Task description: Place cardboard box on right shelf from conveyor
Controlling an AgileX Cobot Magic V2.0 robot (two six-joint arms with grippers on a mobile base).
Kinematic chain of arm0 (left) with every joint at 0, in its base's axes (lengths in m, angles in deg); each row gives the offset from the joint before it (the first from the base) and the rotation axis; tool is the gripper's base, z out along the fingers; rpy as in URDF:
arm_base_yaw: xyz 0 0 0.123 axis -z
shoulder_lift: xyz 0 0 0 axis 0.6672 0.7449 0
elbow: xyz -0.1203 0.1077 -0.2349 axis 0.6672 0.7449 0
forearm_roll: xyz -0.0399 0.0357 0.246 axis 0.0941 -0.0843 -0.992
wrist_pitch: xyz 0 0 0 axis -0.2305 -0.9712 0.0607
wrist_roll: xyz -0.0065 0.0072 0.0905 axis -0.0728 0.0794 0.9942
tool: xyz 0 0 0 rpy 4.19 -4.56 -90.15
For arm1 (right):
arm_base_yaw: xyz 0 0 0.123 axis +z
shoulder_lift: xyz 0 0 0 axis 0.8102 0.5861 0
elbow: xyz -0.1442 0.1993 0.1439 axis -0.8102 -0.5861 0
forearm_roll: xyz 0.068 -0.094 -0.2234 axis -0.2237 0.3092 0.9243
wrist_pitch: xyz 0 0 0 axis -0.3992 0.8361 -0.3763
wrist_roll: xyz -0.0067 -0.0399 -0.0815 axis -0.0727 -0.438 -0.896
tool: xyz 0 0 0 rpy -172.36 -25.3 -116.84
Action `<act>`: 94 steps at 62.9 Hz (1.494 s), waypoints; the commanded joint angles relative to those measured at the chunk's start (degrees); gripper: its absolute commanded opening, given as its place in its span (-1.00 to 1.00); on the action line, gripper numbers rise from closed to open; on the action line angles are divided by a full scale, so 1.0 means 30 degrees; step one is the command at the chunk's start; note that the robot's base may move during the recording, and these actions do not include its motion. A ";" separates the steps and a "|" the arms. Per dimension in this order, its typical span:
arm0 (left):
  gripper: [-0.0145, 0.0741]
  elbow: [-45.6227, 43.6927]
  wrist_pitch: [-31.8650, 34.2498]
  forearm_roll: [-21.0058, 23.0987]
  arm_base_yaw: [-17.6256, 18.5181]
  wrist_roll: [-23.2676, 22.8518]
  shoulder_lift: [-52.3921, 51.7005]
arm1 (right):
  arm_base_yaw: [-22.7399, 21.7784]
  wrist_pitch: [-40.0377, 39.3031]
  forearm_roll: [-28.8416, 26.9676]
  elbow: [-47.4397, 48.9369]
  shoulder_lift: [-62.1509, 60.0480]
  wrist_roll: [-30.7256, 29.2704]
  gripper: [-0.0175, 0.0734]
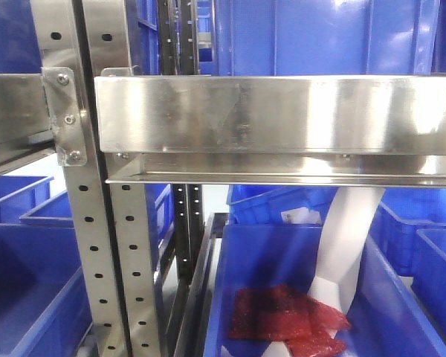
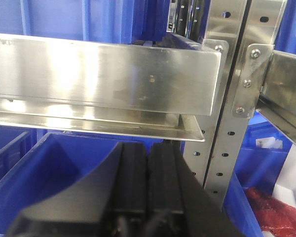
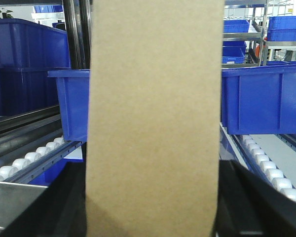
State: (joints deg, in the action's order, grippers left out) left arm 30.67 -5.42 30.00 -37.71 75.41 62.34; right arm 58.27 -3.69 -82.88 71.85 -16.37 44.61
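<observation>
The left tool [image 2: 147,148] is fully narrow. Its two black pads [image 2: 133,168] press flat together with nothing between them, just below and in front of a stainless-steel rail [image 2: 103,74].

The right tool [image 3: 153,217] holds the cardboard box [image 3: 155,113] upright, and the box fills the middle of the right wrist view. Dark fingers [image 3: 256,202] flank its lower sides, apparently in contact, though I cannot see the contact faces. Blue bins [image 3: 261,98] sit behind it, above roller tracks [image 3: 269,173].

In the front view, the right shelf [image 1: 282,115] presents its reflective front rail, bolted to perforated uprights [image 1: 134,260].
</observation>
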 commanded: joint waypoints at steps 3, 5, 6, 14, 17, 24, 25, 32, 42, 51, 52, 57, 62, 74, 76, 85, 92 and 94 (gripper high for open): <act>-0.94 0.0197 0.1640 -0.0025 0.0027 -0.0091 -0.0149 | -0.0078 -0.2330 0.0131 0.0758 0.0213 -0.0135 -0.49; -0.94 0.0197 0.1640 -0.0025 0.0027 -0.0091 -0.0149 | -0.0078 -0.2330 0.0131 0.0976 0.0237 -0.0135 -0.49; -0.94 0.0197 0.1640 -0.0025 0.0027 -0.0091 -0.0149 | -0.0078 -0.2303 0.0131 0.1121 0.0257 -0.0135 -0.49; -0.94 0.0197 0.1640 -0.0025 0.0027 -0.0091 -0.0149 | -0.0078 -0.1469 0.0131 0.3300 0.1204 -0.0118 -0.49; -0.94 0.0197 0.1640 -0.0025 0.0027 -0.0091 -0.0149 | -0.0078 -0.1028 0.0148 0.4254 0.2044 -0.0118 -0.49; -0.94 0.0197 0.1640 -0.0025 0.0027 -0.0091 -0.0149 | -0.0078 -0.0459 0.0586 0.6299 0.4412 -0.0135 -0.49; -0.94 0.0197 0.1640 -0.0025 0.0027 -0.0091 -0.0149 | -0.0078 -0.0487 0.0667 0.6705 0.4945 -0.0135 -0.49; -0.94 0.0197 0.1640 -0.0025 0.0027 -0.0091 -0.0149 | -0.0078 -0.0815 0.2157 0.8818 0.7685 -0.0170 -0.49; -0.94 0.0197 0.1640 -0.0025 0.0027 -0.0091 -0.0149 | -0.0078 -0.1285 0.5955 1.1356 1.1785 -0.1524 -0.49; -0.94 0.0197 0.1640 -0.0025 0.0027 -0.0091 -0.0149 | -0.0044 -0.2387 0.9394 1.2541 1.4934 -0.2531 -0.49; -0.94 0.0197 0.1640 -0.0025 0.0027 -0.0091 -0.0149 | -0.0020 -0.2545 0.9763 1.2588 1.5243 -0.2631 -0.49; -0.94 0.0197 0.1640 -0.0025 0.0027 -0.0091 -0.0149 | 0.0008 -0.3049 1.1761 1.2626 1.6717 -0.3039 -0.49; -0.94 0.0197 0.1640 -0.0025 0.0027 -0.0091 -0.0149 | 0.0008 -0.3399 1.3883 1.2626 1.7873 -0.3128 -0.49; -0.94 0.0197 0.1640 -0.0025 0.0027 -0.0091 -0.0149 | 0.0008 -0.5404 1.7578 1.2626 1.9707 -0.3128 -0.49; -0.94 0.0197 0.1640 -0.0025 0.0027 -0.0091 -0.0149 | 0.0008 -0.5742 1.8027 1.2626 1.9929 -0.3128 -0.49; -0.93 0.0197 0.1640 -0.0025 0.0027 -0.0091 -0.0149 | 0.0021 -0.6832 1.9431 1.2569 2.0969 -0.3128 -0.49; -0.93 0.0197 0.1640 -0.0025 0.0027 -0.0091 -0.0149 | 0.0336 -0.6874 1.9759 1.2569 2.1511 -0.3128 -0.49; -0.94 0.0197 0.1640 -0.0025 0.0027 -0.0091 -0.0149 | 0.0532 -0.6848 1.9883 1.2569 2.1585 -0.3128 -0.49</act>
State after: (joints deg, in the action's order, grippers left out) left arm 30.67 -5.42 30.00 -37.71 75.41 62.34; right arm 59.03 -20.20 -24.85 107.44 49.35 35.61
